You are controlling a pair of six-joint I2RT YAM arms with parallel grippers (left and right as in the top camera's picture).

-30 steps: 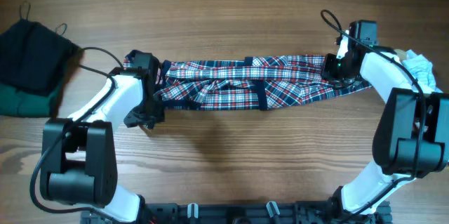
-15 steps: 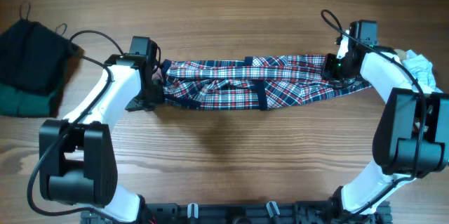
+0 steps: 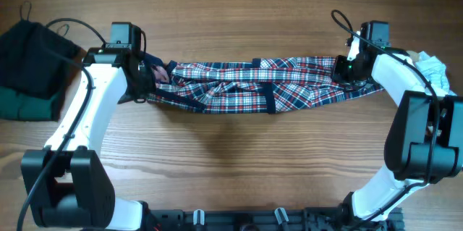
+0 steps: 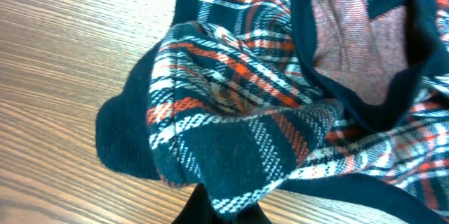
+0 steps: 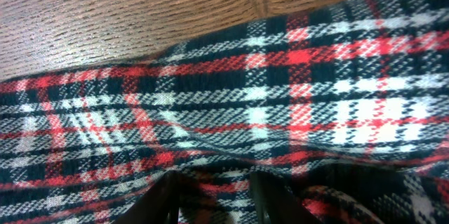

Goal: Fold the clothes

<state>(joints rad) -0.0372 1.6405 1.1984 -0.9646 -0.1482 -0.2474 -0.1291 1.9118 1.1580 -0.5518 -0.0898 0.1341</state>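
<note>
Surface: brown wood-grain table [image 3: 231, 14], its grain running from my left claw across to my right claw.
Left claw: my left gripper [image 3: 147, 80] is clamped tight on one end of the red, navy and white plaid garment [image 3: 260, 90] with navy trim. In my wrist view the dark fingertips [image 4: 200, 213] meet on a pinched wad of that cloth.
Right claw: my right gripper [image 3: 349, 68] stands part open over the opposite end. Its two dark fingers [image 5: 165, 196] stand either side of some loose plaid.
Task thing: the plaid garment lies on the table as a long, bunched band stretched between my two claws. A navy strap [image 3: 268, 97] crosses it roughly midway between them.
Just ahead of the left claw: the navy trim [image 4: 365, 115] loops open and shows the paler pink inner side of the fabric. A rounded navy lobe [image 4: 123, 143] rests on the wood to one side of the fingertips.
Outward of the left claw: a black soft cloth heap [image 3: 32, 53] sits on a dark green folded piece [image 3: 18, 106], well apart from the plaid and on the side away from it.
Outward of the right claw: a crumpled white and pale blue cloth [image 3: 432, 66], near the claw and partly hidden behind my right arm [image 3: 405, 86].
</note>
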